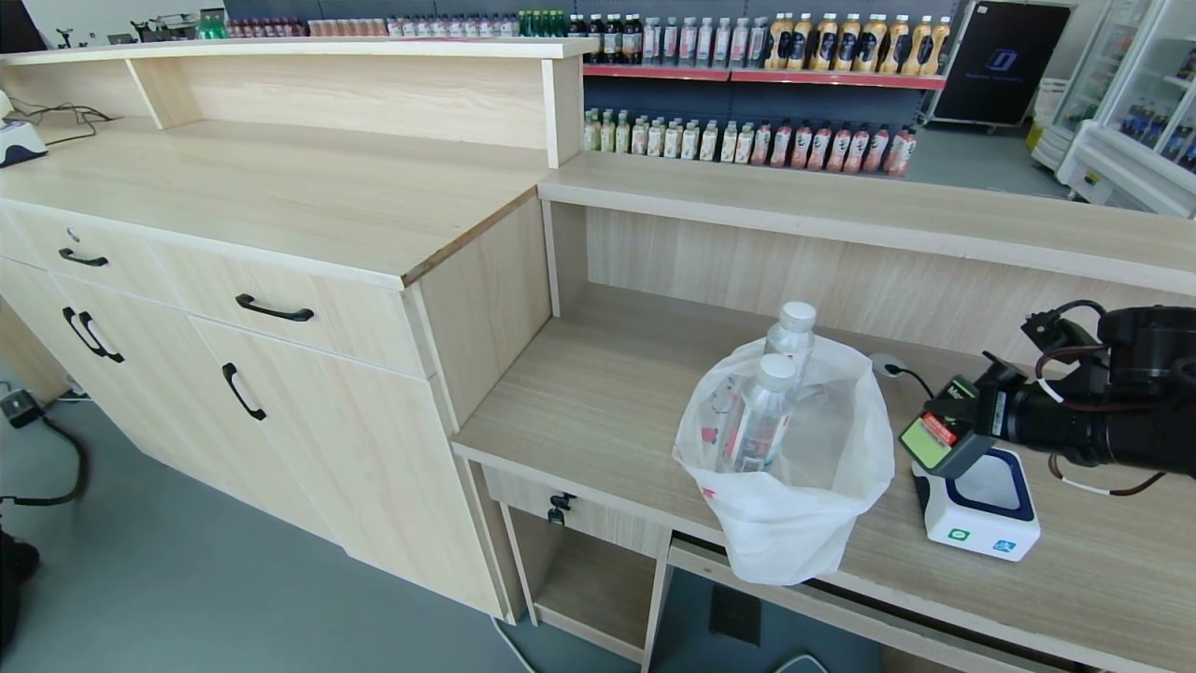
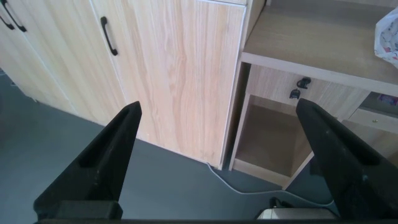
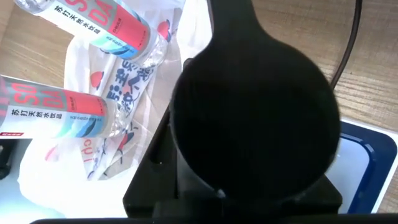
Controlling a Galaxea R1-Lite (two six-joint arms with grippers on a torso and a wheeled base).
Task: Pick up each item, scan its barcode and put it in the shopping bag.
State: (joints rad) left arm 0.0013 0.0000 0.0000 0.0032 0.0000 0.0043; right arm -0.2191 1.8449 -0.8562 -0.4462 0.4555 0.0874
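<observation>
Scan step, I'd say: right gripper point(image 1: 942, 428) clamped on a small green-and-red item point(image 1: 927, 443), held just over the scanner point(image 1: 981, 512) near the desk point(image 1: 598, 393) front edge. The shopping bag point(image 1: 794, 533) stands just beside the scanner, to the robot's left of the item, mouth up, with two bottles point(image 1: 761, 421) leaning inside. Next carry looks like a short sideways move left, then release. Meanwhile left gripper point(image 2: 217, 109) is spread wide, empty, high over the floor off the desk's front; right arm much nearer.

Ahead of me: light wood cabinet point(image 1: 355, 449) with black bar handles point(image 1: 274, 309), left of the lower pale wood bench point(image 1: 598, 393). Keyed drawer lock point(image 1: 559, 508) sits under the bench's front-left corner. Red shelves of drink bottles point(image 1: 747, 140) behind it, glass-door fridges point(image 1: 1135, 103) far right.
</observation>
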